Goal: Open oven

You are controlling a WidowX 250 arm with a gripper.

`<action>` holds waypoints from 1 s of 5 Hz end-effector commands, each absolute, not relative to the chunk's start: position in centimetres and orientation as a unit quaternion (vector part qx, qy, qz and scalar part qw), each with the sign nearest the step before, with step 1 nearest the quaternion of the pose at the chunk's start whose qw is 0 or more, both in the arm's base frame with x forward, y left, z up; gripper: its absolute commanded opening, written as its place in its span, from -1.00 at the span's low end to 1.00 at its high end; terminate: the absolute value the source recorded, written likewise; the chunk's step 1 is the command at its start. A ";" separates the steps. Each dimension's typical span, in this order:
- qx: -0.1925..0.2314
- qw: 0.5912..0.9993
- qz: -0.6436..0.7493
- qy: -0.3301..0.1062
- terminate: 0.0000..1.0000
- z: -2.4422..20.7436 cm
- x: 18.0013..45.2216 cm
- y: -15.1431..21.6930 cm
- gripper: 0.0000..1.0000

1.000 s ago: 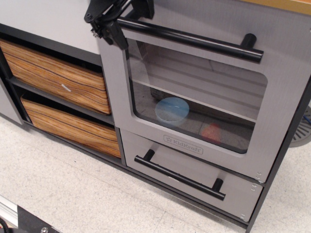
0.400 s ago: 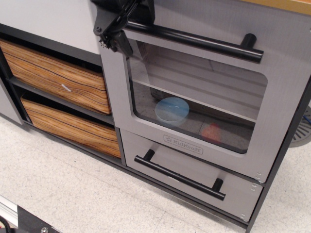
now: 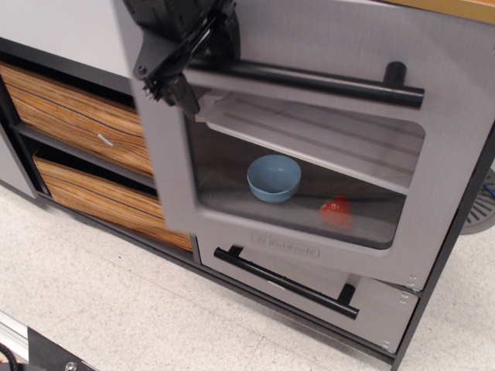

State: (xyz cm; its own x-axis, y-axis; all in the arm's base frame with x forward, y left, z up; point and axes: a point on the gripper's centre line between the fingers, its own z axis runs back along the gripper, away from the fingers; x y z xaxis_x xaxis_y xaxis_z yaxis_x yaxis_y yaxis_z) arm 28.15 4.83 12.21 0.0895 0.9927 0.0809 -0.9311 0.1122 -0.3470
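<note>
The oven door (image 3: 164, 182) is brushed silver-grey with a rounded clear window and a long black bar handle (image 3: 309, 79). The door stands partly open, its left edge swung out toward me and blurred, its right edge still at the cabinet. My black gripper (image 3: 186, 60) is at the top left, closed around the left end of the handle. Through the window I see a shelf, a blue bowl (image 3: 274, 178) and a small red object (image 3: 337, 212) inside.
A smaller grey drawer (image 3: 371, 303) with a black bar handle (image 3: 286, 282) sits right under the door. Two orange wood-grain drawers (image 3: 69, 116) (image 3: 100, 199) are at the left. A speckled light floor (image 3: 116, 309) lies in front.
The gripper has pulled the handle's left end out and to the left. The door, shut one second ago, has swung partly open, and the bowl and red object show more plainly.
</note>
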 end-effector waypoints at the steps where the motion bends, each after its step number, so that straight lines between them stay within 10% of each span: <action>1: -0.114 0.785 0.586 -0.164 -1.00 14.7 26.8 4.7 1.00; 3: -0.085 0.880 0.440 -0.160 -1.00 17.3 22.0 4.8 1.00; 5: 0.020 0.927 0.362 -0.097 -1.00 11.5 18.6 9.0 1.00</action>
